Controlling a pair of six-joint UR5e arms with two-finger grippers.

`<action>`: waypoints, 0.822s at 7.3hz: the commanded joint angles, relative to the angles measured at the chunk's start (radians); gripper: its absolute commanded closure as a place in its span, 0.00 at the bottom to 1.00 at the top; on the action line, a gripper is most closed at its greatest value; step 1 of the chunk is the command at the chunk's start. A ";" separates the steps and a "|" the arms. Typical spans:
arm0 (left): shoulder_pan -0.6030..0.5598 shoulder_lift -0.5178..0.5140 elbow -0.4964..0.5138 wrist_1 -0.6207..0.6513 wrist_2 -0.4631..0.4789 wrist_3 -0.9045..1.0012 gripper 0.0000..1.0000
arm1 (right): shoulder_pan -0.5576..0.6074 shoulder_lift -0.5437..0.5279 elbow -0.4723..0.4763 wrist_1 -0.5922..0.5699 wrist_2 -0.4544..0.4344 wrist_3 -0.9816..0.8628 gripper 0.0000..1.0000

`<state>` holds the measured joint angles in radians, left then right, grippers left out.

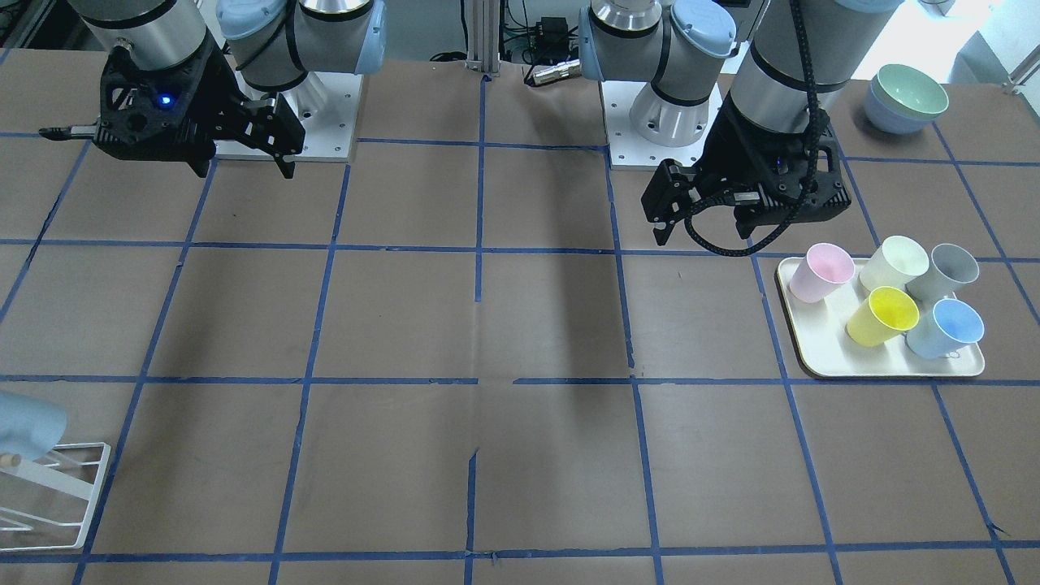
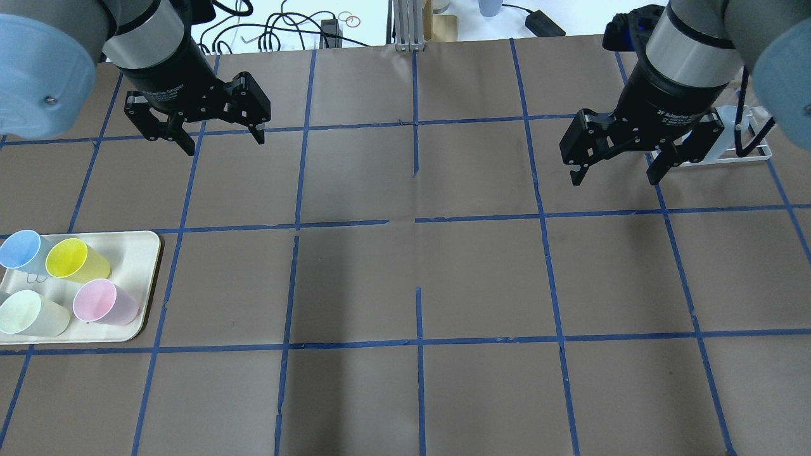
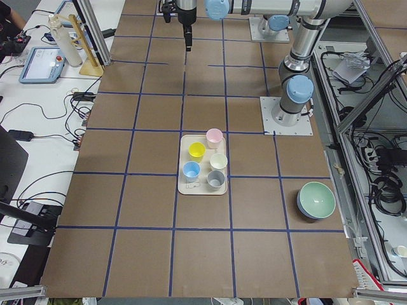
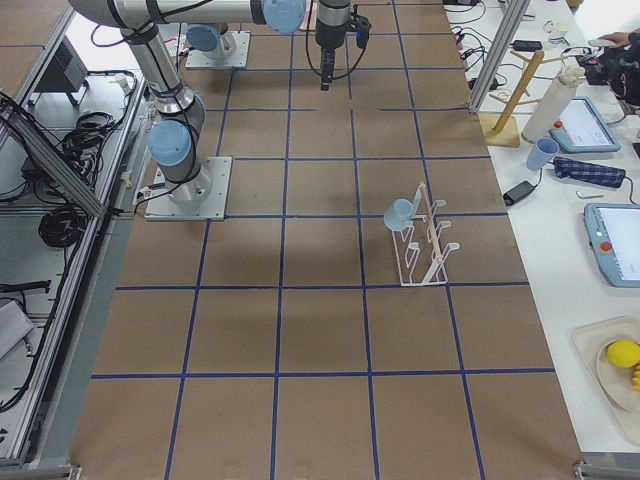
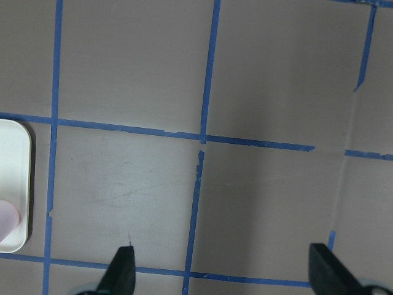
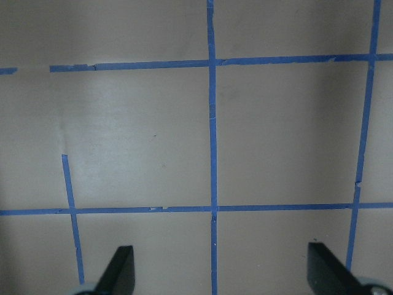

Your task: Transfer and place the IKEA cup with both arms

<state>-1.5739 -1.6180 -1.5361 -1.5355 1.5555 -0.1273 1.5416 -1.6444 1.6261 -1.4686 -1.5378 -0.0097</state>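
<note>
I log the left arm [image 1: 776, 89] and right arm [image 1: 138, 28] as silver-grey tubes with light-blue joint caps [image 1: 703, 28]. The left gripper [image 2: 225, 145] and right gripper [image 2: 613, 182] are black with white lettering [image 2: 681, 117]. A braided black cable [image 1: 812, 114] runs down the left arm. A blue lamp [image 1: 165, 101] glows on the right wrist.

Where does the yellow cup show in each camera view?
Front-facing: yellow cup, right side, mid-tray.
Overhead: yellow cup, far left, tray's upper row.
Exterior left: yellow cup, centre, tray's upper-left corner.
Exterior right: not in it.
Left wrist: not in it.
Right wrist: not in it.
Shared landmark: the white tray under it.
</note>
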 commanded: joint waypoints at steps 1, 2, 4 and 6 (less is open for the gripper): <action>0.002 0.000 0.001 0.000 0.000 0.000 0.00 | 0.000 -0.002 0.000 0.001 -0.001 -0.001 0.00; 0.003 0.001 0.001 0.000 -0.002 0.000 0.00 | 0.000 -0.002 0.000 0.001 -0.001 -0.001 0.00; 0.002 0.001 0.002 0.000 -0.002 0.000 0.00 | -0.005 0.000 0.000 0.001 0.001 -0.003 0.00; 0.002 0.000 0.002 0.000 -0.002 0.000 0.00 | -0.005 -0.002 0.000 -0.001 0.011 -0.003 0.00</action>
<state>-1.5718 -1.6177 -1.5342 -1.5355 1.5539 -0.1272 1.5374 -1.6450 1.6260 -1.4683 -1.5347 -0.0121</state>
